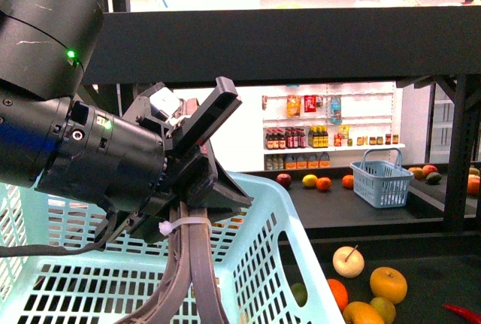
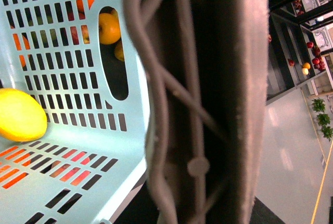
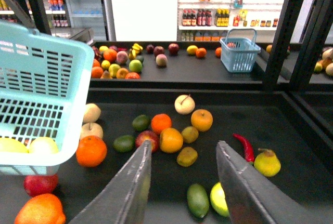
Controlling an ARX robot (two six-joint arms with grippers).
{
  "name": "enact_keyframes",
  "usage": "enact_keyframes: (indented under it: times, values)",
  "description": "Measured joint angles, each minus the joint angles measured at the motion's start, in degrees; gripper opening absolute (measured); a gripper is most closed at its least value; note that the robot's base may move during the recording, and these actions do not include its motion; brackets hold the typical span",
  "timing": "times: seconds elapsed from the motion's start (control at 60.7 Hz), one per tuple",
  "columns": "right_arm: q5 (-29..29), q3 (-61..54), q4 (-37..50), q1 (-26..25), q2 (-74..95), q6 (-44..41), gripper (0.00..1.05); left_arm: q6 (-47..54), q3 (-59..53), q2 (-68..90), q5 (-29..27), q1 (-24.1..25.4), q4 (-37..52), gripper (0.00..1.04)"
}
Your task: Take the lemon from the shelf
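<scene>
Find the lemon (image 2: 18, 115) lying on the slotted floor of the pale-blue basket (image 2: 132, 52), bright yellow, smooth and oval, close to the side wall. In the right wrist view, spot two yellow shapes low behind the basket's slots, one of them probably this same fruit. Judging from that: off the shelf (image 3: 296, 130) and collected, with the picking part of the task looking done.

Note the left gripper (image 1: 214, 136) hanging over the basket's inside, angled up and away from the floor, with the basket's brown handle in its grasp. Cannot tell how far its jaws are closed: the handle fills the left wrist view, and the gripper shows only side-on from the front. Placed there to hold the basket by its handle, not for a reach.

See the right gripper (image 3: 182, 182) with fingers spread wide and empty, poised low over the shelf's black deck among loose fruit, near a green lime-like fruit (image 3: 197, 200) and a red chilli (image 3: 243, 146). Half hides a yellow-green fruit (image 3: 217, 198) behind one finger; too covered to name. Seems kept open as a ready stance, touching nothing.

Place the basket at the deck's near left side, just beside an orange (image 3: 91, 150), handy for a short carry from shelf to basket. Cannot tell whether resting on the deck or held clear of it. Beyond, take in a second deck with more fruit and a small blue handled basket (image 3: 239, 55).
</scene>
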Motion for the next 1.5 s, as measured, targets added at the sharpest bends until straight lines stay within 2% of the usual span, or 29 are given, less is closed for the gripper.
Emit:
enact_keyframes:
  times: [0.099,0.148,0.198,0.247,0.33,0.807,0.972,1.137,1.368,1.417,1.499]
  values:
    - [2.69,-0.98,-0.15,2.82,-1.22,0.0,0.1,-0.11,0.0,0.0,0.02,0.09,0.0,0.13]
    - [3.76,-1.03,-0.22,4.02,-1.73,-0.02,0.05,0.07,0.0,0.0,0.09,0.07,0.0,0.13]
    - [6.01,-1.18,-0.48,6.14,-2.58,0.02,0.07,0.04,0.0,0.0,0.11,0.07,0.0,0.13]
    - [12.17,-1.64,-0.72,10.91,-3.19,0.04,0.07,-0.09,0.0,0.0,0.26,0.07,0.0,0.13]
    - [12.66,-2.27,-0.74,13.75,-3.5,0.02,0.07,-0.09,0.0,0.0,0.04,0.09,0.0,0.13]
    - [13.42,-4.09,-0.72,14.14,-5.92,0.09,0.07,0.0,0.0,0.0,0.07,0.07,0.0,0.13]
    - [13.42,-4.09,-0.72,14.14,-5.92,0.09,0.32,0.02,0.0,0.0,0.04,0.09,0.0,0.13]
    - [13.42,-4.09,-0.72,14.14,-5.92,0.09,0.63,0.0,0.0,0.0,0.02,0.09,0.0,0.13]
    - [13.42,-4.09,-0.72,14.14,-5.92,0.09,0.99,0.0,0.0,0.0,0.04,0.09,0.0,0.13]
    - [13.42,-4.09,-0.72,14.14,-5.92,0.13,1.04,0.0,0.0,0.0,0.04,0.09,0.0,0.13]
    - [13.42,-4.09,-0.72,14.14,-5.92,0.15,1.02,0.0,0.0,0.0,0.04,0.09,0.0,0.13]
